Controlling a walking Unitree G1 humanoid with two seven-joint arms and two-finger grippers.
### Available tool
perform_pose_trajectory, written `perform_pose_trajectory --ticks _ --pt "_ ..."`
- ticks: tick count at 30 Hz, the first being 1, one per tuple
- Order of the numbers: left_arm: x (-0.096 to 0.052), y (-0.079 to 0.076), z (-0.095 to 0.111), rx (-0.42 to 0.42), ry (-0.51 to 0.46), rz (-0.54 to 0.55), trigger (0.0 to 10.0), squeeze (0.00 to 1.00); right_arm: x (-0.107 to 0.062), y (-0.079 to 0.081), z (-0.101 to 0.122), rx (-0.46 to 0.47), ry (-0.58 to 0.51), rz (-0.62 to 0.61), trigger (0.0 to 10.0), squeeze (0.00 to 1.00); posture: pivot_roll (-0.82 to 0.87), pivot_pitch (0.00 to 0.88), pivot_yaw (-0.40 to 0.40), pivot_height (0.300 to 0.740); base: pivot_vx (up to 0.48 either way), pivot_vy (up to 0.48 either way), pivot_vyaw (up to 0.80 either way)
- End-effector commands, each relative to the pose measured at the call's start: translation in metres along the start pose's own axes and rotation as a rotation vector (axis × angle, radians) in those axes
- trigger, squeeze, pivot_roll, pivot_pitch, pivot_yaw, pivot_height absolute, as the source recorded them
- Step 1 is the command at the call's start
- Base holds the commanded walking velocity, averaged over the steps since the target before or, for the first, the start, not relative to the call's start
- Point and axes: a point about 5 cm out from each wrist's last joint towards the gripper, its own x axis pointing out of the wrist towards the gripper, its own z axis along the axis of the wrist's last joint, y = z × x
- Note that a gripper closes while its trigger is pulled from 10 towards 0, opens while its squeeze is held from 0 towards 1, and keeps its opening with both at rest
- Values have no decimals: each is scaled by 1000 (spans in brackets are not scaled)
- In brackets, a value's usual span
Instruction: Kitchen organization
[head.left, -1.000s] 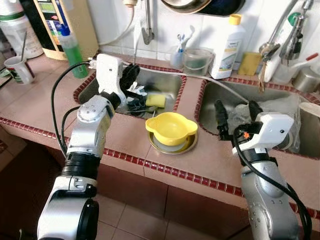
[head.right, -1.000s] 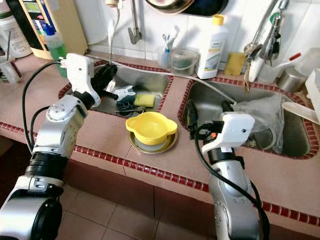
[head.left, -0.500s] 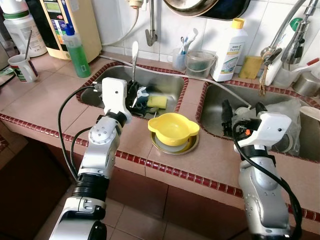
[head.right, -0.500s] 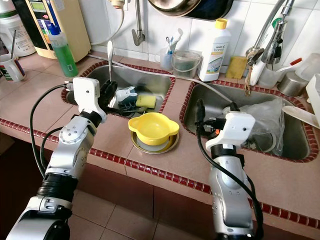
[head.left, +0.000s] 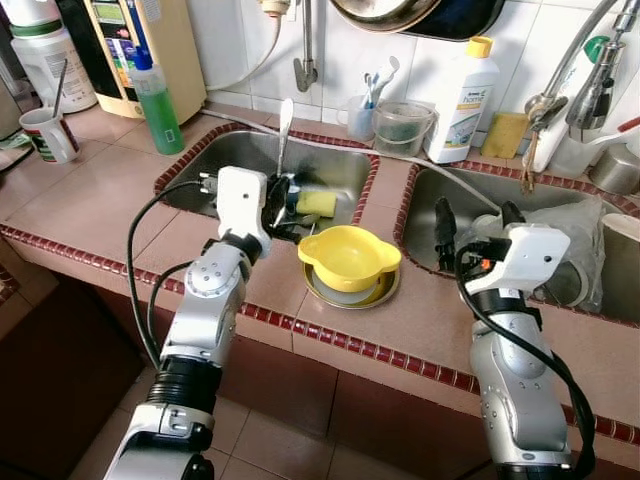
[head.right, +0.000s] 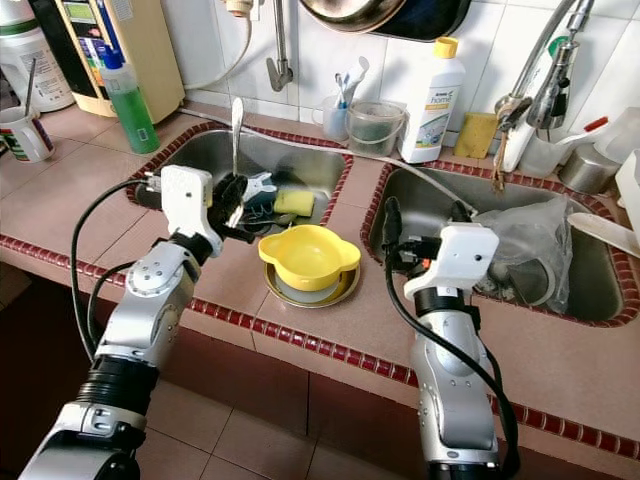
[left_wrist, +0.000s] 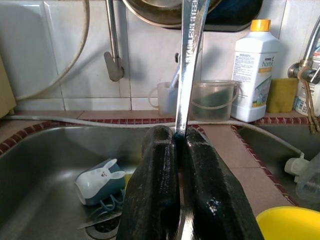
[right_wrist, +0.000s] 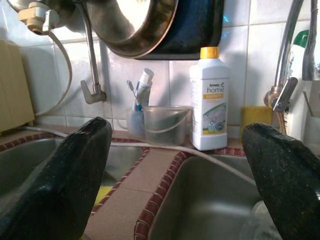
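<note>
left sink — sponge, cup (tipped) | left gripper clamps spoon

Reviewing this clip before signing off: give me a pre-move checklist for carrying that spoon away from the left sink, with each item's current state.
1. Left gripper shut on the spoon: ok.
2. Spoon upright, handle end up, lifted out of the left sink: ok.
3. Grip sits low on the handle, so the spoon may tip: not ok.
4. Yellow bowl beside the gripper, apart from it: ok.
5. Right gripper open, over the right sink's edge, out of the way: ok.
6. Where the spoon should go: cannot tell.
</note>
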Motion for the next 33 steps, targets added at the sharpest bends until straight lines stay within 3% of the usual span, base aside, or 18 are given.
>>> perform_pose_trajectory --ticks 1,33 --pt "-1 -2 3 0 -9 -17 10000 0 2 4 1 -3 -8 15 10000 0 7 0 7 740 0 240 0" --pt "-3 -8 2 16 17 -58 10000 0 -1 6 -2 -5 -4 31 10000 0 -3 0 14 740 0 324 0"
